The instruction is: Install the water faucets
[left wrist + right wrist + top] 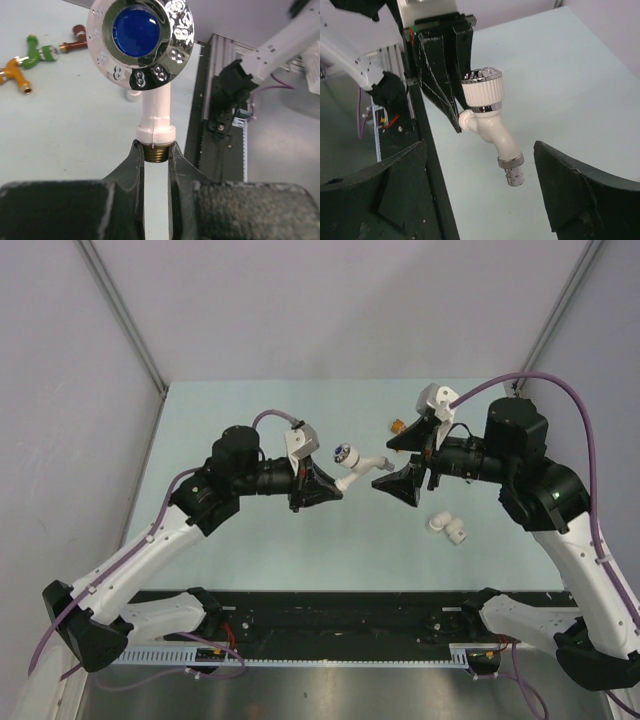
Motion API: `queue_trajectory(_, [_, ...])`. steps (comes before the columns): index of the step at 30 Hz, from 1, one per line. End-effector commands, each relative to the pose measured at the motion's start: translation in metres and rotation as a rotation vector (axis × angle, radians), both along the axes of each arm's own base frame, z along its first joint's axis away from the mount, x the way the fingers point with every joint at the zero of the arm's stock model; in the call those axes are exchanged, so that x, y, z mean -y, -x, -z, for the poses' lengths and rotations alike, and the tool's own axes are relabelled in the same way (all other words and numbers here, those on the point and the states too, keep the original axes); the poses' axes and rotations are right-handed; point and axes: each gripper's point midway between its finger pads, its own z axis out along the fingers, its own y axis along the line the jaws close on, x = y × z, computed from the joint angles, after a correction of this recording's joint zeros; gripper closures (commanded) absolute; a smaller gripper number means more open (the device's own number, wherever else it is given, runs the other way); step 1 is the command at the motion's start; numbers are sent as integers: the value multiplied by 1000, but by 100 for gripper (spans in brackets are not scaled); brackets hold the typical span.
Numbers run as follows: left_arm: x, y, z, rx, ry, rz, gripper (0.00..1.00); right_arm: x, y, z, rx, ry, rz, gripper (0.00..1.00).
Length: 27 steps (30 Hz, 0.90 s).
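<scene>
White faucet (pixel 358 468) pinched aloft in left jaws; right jaws gaping, facing it.

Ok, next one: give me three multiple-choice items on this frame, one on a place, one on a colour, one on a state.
1. Where is the white faucet? A on the table; B in the left gripper; C in the right gripper.
2. What colour is the centre of its knob? A red; B blue; C green.
3. How does the right gripper stand? A open; B shut on a connector; C shut on the faucet.
Answers: 1 B, the left wrist view shows that gripper clamped on the faucet's threaded end. 2 B, a blue disc sits in the chrome knob. 3 A, its fingers stand wide apart, either side of the faucet.
</scene>
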Motion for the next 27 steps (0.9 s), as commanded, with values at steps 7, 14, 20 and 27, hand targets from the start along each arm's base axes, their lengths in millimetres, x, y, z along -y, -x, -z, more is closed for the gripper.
queue_trajectory(7, [8,39,-27,72,42,235,100,-10,12,32,-59,146,-172,11])
queue_trajectory(14, [12,45,-31,78,49,253,100,-22,17,40,-83,156,-246,17])
queue_trajectory(20, [15,44,-30,78,44,254,100,-28,24,38,-89,148,-306,24])
queue_trajectory(27, [16,47,-32,85,49,268,100,-29,29,45,-121,164,-334,42])
